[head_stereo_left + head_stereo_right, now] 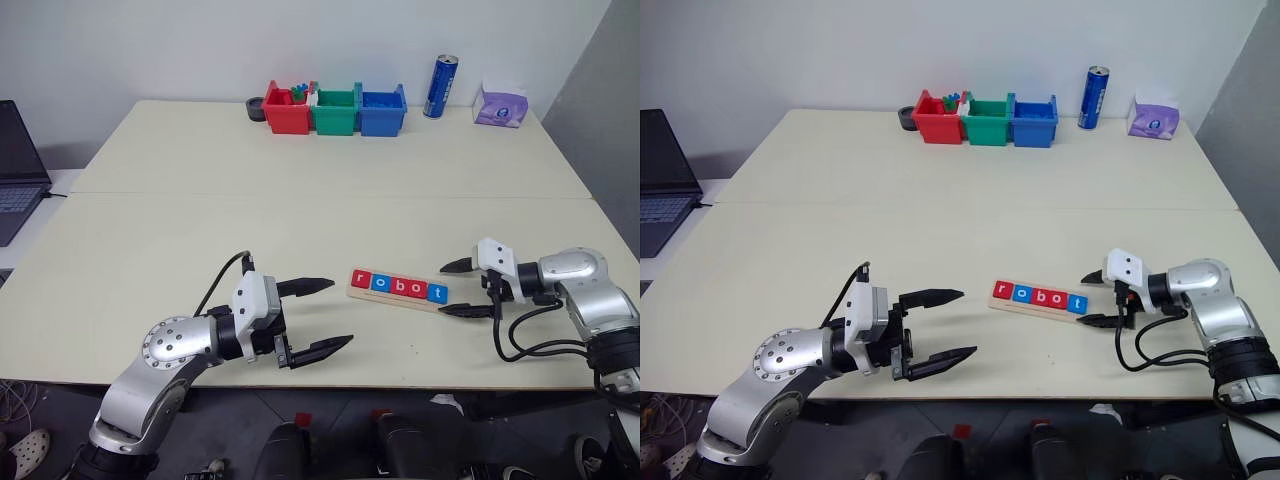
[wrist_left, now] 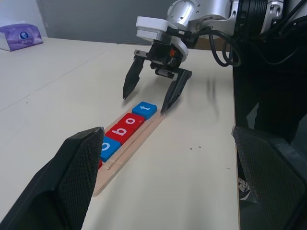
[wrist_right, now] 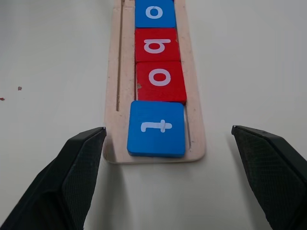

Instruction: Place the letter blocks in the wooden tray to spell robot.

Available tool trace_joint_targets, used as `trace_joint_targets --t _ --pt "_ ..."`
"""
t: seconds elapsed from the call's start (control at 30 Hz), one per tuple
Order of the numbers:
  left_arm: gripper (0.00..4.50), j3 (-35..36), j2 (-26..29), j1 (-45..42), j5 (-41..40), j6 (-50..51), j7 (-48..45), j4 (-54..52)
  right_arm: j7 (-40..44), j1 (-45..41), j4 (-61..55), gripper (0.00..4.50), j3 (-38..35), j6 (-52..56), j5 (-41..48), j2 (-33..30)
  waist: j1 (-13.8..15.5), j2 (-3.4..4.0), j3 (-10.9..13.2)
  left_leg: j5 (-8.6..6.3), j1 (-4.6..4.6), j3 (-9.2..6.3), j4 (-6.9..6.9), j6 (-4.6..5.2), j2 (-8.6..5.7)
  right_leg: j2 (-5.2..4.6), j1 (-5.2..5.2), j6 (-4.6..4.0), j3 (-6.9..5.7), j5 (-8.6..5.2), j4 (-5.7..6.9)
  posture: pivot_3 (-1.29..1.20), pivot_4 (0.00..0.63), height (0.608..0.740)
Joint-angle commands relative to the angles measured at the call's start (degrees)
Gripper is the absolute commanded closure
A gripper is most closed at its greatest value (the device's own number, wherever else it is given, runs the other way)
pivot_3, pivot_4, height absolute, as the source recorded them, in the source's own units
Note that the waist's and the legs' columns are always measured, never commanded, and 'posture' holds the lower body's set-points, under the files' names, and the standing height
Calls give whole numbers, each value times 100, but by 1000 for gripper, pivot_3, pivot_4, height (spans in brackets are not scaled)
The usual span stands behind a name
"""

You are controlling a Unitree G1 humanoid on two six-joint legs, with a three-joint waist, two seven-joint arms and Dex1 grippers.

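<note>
The letter blocks (image 1: 399, 286) are all sitting in the wooden tray (image 1: 361, 293), which is lying near the front edge of the surface (image 1: 330, 210), right of centre; read from the left they are spelling r, o, b, o, t in red, blue, red, red, blue, so the task is looking complete, with perhaps only a withdrawal of the arms left. The right hand (image 1: 458, 288) is hovering just beside the tray's right end, its fingers spread wide on either side of the blue t block (image 3: 157, 128), gripping nothing and touching neither block nor tray. The left hand (image 1: 318, 317) is waiting to the tray's left, apart from it, fully open and empty.
</note>
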Motion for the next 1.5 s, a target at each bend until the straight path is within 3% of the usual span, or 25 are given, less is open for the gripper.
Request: trace_joint_targets --t 0.03,0.1,0.43,1.5 --pt "0 106 5 -37 -65 -54 1 -198 21 -29 -227 411 -237 59 153 -146 0 0 0 0 0 0 0 0 0 0 0 0 0 0 0 0 150 740" --pt "0 109 10 -37 -69 -49 -4 -198 60 37 -296 932 -257 98 200 -187 0 0 0 0 0 0 0 0 0 0 0 0 0 0 0 0 150 740" --pt "0 151 56 -10 -103 -11 -21 -230 122 431 -791 4457 -342 351 381 -288 0 0 0 0 0 0 0 0 0 0 0 2 0 -1 0 0 150 740" --pt "0 208 133 62 -130 -12 -60 -267 142 802 -1217 4457 -207 431 350 -342 0 0 0 0 1 0 1 0 0 1 0 8 -1 -4 1 0 150 740"
